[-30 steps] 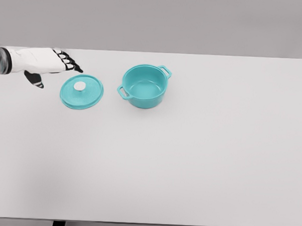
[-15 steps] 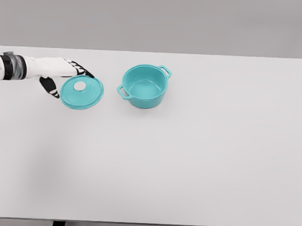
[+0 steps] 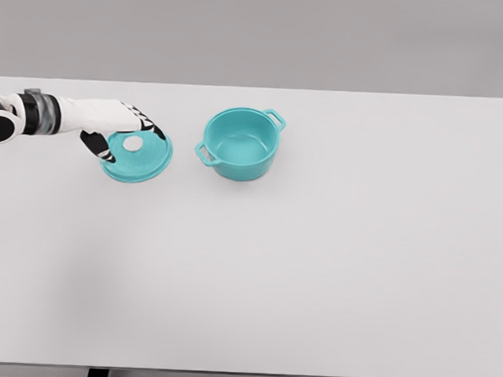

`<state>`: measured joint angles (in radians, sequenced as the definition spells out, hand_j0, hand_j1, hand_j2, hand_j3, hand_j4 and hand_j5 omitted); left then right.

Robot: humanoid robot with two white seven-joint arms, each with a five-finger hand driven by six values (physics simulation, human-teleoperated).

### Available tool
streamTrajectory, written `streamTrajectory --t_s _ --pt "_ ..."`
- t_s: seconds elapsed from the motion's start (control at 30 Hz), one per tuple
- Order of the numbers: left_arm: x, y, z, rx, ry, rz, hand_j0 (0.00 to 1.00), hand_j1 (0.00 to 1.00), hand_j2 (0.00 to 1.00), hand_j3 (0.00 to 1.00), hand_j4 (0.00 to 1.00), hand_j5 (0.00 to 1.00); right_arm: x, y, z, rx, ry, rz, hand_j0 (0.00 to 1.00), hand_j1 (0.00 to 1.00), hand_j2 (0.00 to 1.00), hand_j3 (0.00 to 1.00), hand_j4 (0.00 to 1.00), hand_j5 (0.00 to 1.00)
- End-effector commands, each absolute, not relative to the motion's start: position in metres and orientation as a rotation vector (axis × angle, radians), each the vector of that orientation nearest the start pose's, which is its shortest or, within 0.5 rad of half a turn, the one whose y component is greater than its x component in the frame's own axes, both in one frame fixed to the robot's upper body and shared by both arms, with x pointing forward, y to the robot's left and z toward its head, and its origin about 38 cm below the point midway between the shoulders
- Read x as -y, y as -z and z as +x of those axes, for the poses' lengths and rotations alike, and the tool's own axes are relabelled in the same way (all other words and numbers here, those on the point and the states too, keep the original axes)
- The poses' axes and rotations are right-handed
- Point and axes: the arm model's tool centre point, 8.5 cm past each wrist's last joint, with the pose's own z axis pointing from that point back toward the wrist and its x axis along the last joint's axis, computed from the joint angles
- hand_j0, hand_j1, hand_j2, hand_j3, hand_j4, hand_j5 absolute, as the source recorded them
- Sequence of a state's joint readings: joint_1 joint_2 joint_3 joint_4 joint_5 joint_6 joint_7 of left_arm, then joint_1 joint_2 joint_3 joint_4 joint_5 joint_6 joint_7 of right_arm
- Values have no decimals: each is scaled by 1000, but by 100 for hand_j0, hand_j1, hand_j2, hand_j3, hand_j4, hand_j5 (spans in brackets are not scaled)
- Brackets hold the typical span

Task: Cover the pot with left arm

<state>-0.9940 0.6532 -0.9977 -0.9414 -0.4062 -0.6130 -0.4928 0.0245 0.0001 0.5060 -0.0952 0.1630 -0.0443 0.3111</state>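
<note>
Head view showed my left hand (image 3: 120,131) over the teal lid (image 3: 140,160), spread fingers (image 3: 151,126) flanking its knob (image 3: 133,143), pot (image 3: 239,144) well apart.

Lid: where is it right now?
In the head view the lid lies flat on the table at the left, beside the open pot on the pot's left, with the left hand over its left edge.

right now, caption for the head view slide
Left hand open over the teal lid, beside the uncovered pot.
</note>
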Motion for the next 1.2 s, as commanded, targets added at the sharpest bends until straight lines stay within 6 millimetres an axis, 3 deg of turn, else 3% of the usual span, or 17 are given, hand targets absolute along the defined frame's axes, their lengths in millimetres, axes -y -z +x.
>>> streamTrajectory --t_s 0.0,0.23,0.83,1.17 --pt "-299 -184 516 1139 2104 389 87 87 87 87 87 87 232 262 2 -20 -679 255 100 100 100 100 100 100" --pt "-293 -178 517 1115 2122 400 87 87 87 87 87 87 232 262 2 -20 -679 255 100 100 100 100 100 100" --pt "-300 -172 518 1087 2106 400 73 73 73 73 73 73 232 262 2 -20 -679 255 100 100 100 100 100 100" --pt "-300 -169 519 1072 2107 403 73 73 73 73 73 73 232 262 2 -20 -679 255 100 100 100 100 100 100"
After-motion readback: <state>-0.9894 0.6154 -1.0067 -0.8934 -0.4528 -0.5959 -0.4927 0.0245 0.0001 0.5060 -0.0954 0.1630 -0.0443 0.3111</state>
